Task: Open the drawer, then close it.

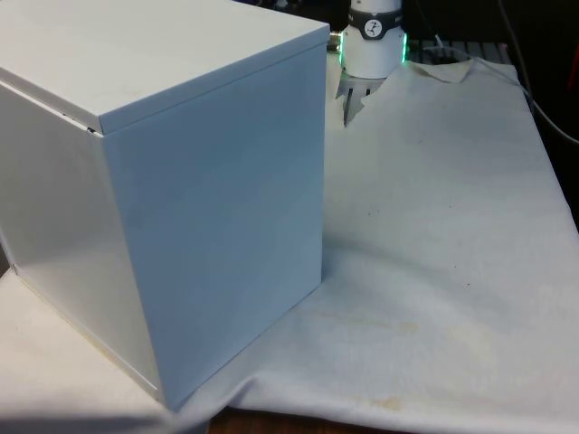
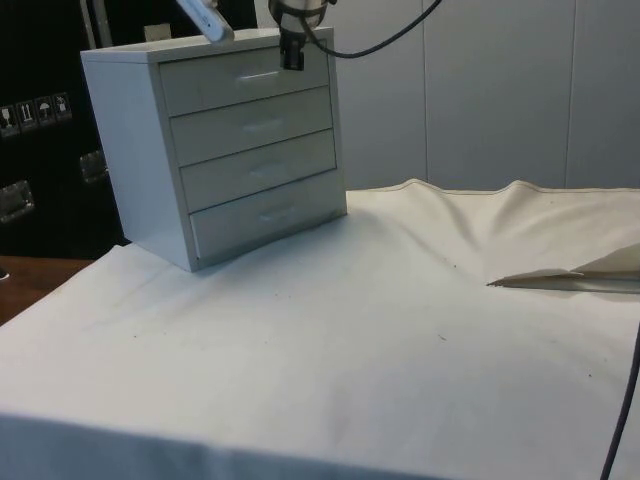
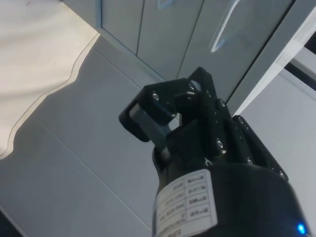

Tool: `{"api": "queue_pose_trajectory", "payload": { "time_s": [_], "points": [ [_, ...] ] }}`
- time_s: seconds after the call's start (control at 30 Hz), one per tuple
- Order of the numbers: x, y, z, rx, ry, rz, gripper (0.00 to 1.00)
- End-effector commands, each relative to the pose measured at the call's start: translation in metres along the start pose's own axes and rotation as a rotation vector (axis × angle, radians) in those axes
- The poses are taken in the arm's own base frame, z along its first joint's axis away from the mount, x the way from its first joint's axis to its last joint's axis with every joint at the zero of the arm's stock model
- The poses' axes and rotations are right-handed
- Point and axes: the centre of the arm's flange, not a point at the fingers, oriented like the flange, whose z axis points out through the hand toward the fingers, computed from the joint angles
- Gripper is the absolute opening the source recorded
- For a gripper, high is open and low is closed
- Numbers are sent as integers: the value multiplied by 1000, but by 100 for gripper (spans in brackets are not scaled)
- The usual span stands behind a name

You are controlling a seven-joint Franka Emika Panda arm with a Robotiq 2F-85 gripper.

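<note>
- Drawers, four of them, sit in a grey chest on the tabletop. In the side view the chest is at the far left. All four look pushed in, so the opening step is not yet done.
- In the front view the chest turns its plain back to us, on the front view's left.
- The top drawer has a thin pale handle across its middle. The wrist view sees a handle too.
- The gripper hangs just in front of the top drawer, to the right of the handle. It holds nothing. Its fingers look fully shut, with no gap.
- What could go wrong: the gripper may slide past the handle because it is off to one side.
- The handle is thin, so the fingers could slip off when pulling.
- A pull that is too hard could drag the whole chest along the white cloth.
</note>
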Motion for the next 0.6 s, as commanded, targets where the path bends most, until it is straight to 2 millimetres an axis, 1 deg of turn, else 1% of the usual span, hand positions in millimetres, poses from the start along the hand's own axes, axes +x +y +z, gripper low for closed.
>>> {"api": "queue_pose_trajectory", "payload": {
  "time_s": [0.0, 0.3, 0.57],
  "points": [
    [-2, -1, -4, -9, 7, 3, 0],
    [-9, -6, -15, -5, 10, 16, 0],
    [-8, -7, -16, -3, 6, 17, 0]
  ]
}}
